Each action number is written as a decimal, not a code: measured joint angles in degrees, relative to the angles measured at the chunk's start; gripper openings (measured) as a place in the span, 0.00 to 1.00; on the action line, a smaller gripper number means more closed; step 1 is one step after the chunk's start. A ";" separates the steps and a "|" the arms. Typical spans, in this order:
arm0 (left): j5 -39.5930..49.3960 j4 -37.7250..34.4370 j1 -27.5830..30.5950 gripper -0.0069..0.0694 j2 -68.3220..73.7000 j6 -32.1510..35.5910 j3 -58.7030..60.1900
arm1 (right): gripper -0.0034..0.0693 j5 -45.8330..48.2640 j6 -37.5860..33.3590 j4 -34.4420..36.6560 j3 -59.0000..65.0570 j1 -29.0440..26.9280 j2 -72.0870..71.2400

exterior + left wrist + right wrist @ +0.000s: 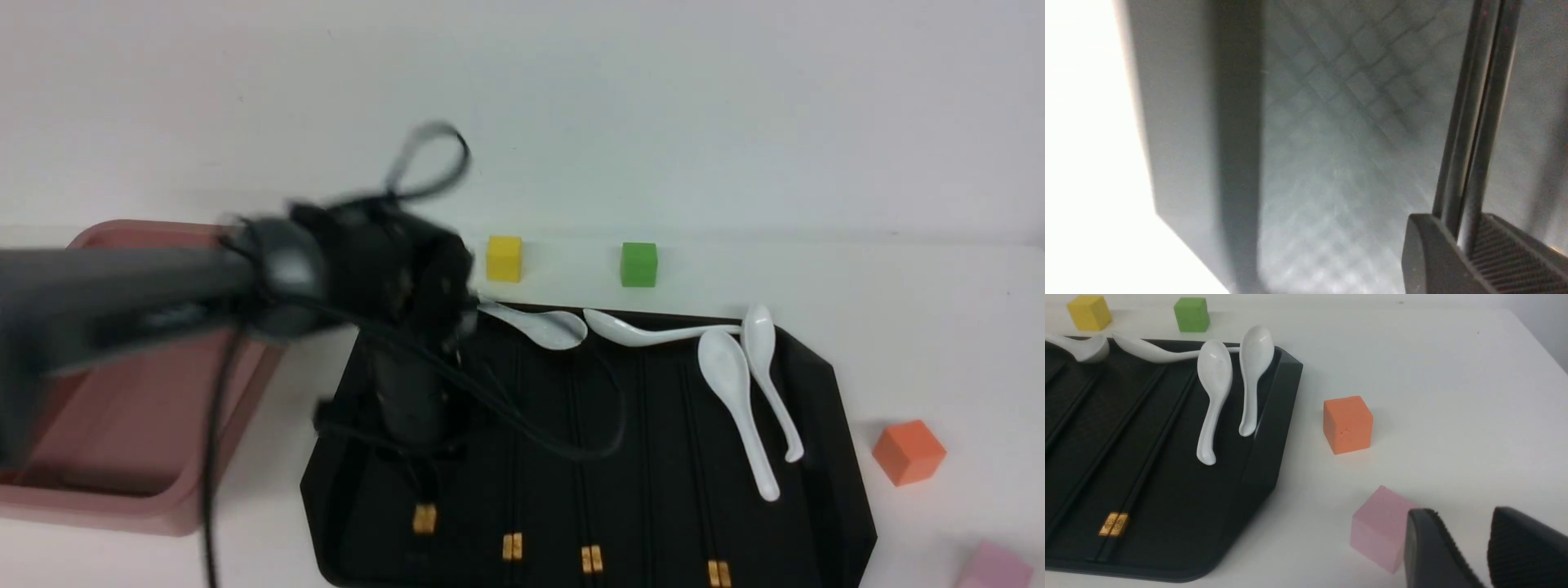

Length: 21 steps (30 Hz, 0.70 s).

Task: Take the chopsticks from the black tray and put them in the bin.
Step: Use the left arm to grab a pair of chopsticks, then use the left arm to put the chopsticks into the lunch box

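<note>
Our left gripper [1459, 239] clamps one pair of chopsticks [1474, 122] over the black tray [829, 457], while our right gripper [1461, 516] sits slightly parted, empty, beside a pink cube [1380, 526].

A white table [939, 327] holds a black tray [826, 408] at centre, a bin [122, 510] left of it, a yellow cube [504, 259] and a green cube [638, 264] behind, and an orange cube [908, 452] and a pink cube [996, 567] to the right.
</note>
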 joint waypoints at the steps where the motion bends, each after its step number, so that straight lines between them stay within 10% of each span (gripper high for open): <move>1: 1.37 0.94 0.22 0.25 -2.47 0.00 -1.22 | 0.38 0.00 0.00 0.00 0.00 0.00 0.00; 7: 9.02 4.33 6.73 0.25 -12.29 3.02 -7.93 | 0.38 0.00 0.00 0.00 0.00 0.00 0.00; 11: 14.04 4.21 20.79 0.25 -14.55 8.91 -9.32 | 0.38 0.00 0.00 0.00 0.00 0.00 0.00; 21: 7.84 0.27 37.19 0.25 -4.14 12.05 -6.45 | 0.38 0.00 0.00 0.00 0.00 0.00 0.00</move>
